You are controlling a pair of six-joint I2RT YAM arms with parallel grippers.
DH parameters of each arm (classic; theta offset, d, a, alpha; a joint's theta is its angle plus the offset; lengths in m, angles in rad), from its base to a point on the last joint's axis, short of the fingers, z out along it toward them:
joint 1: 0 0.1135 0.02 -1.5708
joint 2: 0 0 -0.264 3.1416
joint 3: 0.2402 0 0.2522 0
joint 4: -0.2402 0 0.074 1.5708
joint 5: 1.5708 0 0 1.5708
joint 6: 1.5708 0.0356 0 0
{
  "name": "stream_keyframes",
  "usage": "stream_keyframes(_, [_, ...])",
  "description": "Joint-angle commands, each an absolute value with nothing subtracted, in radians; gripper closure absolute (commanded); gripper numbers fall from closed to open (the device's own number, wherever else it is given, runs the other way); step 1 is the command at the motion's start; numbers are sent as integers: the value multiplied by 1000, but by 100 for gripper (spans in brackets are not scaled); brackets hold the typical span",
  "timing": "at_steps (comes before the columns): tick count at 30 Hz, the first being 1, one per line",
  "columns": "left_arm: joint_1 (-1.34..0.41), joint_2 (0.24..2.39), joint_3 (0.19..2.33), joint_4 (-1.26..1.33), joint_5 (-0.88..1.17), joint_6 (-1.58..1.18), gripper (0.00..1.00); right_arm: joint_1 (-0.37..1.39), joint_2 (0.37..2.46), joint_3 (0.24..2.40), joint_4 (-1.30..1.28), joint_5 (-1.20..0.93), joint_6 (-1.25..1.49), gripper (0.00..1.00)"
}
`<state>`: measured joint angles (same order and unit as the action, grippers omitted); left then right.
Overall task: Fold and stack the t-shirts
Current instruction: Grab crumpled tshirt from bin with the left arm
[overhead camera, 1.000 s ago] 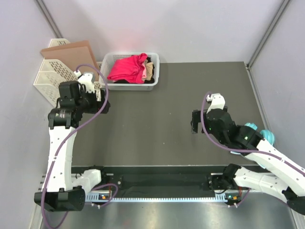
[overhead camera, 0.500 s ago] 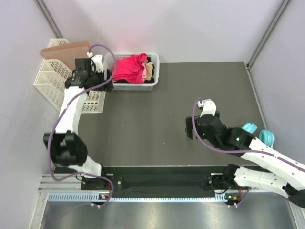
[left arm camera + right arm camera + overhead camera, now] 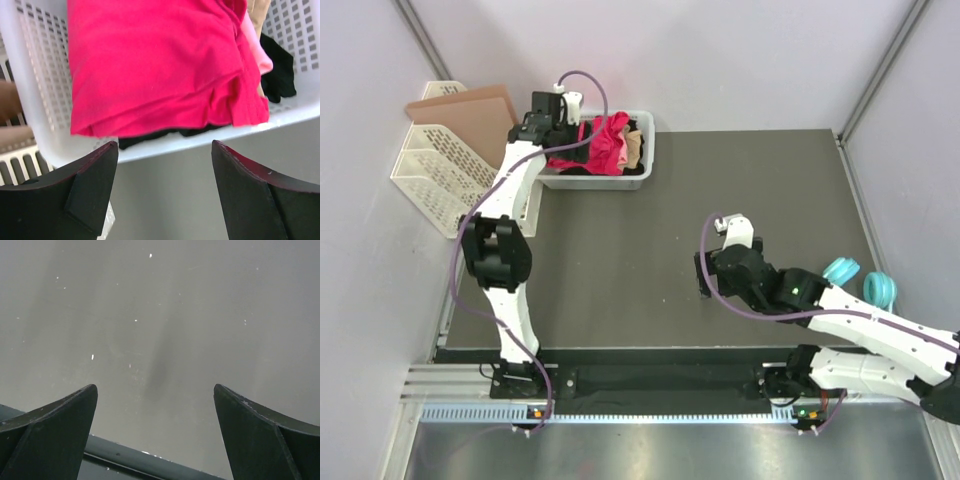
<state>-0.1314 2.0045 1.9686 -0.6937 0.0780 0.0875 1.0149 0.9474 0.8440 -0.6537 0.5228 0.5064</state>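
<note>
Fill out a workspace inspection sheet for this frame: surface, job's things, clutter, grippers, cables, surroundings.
Surface: dark grey table, bare in the middle, a few pale specks.
Job's things: crimson t-shirt on top in the white mesh basket; light pink t-shirt, tan t-shirt, black t-shirt beside or under it.
Clutter: cream mesh racks and brown board far left; teal object near the right edge.
Grippers: left gripper over the basket's near rim, jaws open, empty; right gripper above bare table, jaws open, empty.
Cables: purple cable along each arm.
Surroundings: pale walls; metal rail at near edge.
</note>
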Motion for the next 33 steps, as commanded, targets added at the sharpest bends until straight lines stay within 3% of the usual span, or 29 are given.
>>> stream_keyframes(1, [-170,2068,2078,-669,31,118,20,1037,977,856,-565,529,476,0])
stream_keyframes(23, [-244,2318,2313,-624,-23,130,24,1045,936,811,-610,529,522,6])
stream_keyframes(27, [-244,2327,2313,-606,-35,135,34,1043,937,804,-617,531,535,9])
stream_keyframes(28, [-244,2330,2313,-598,-40,133,45,1045,934,801,-617,528,531,10])
stream_keyframes(31, [-244,2332,2313,-594,-40,127,65,1045,934,788,-617,523,545,13])
stream_keyframes(33, [-242,2327,2304,-592,-38,129,69,1045,936,781,-612,522,549,14])
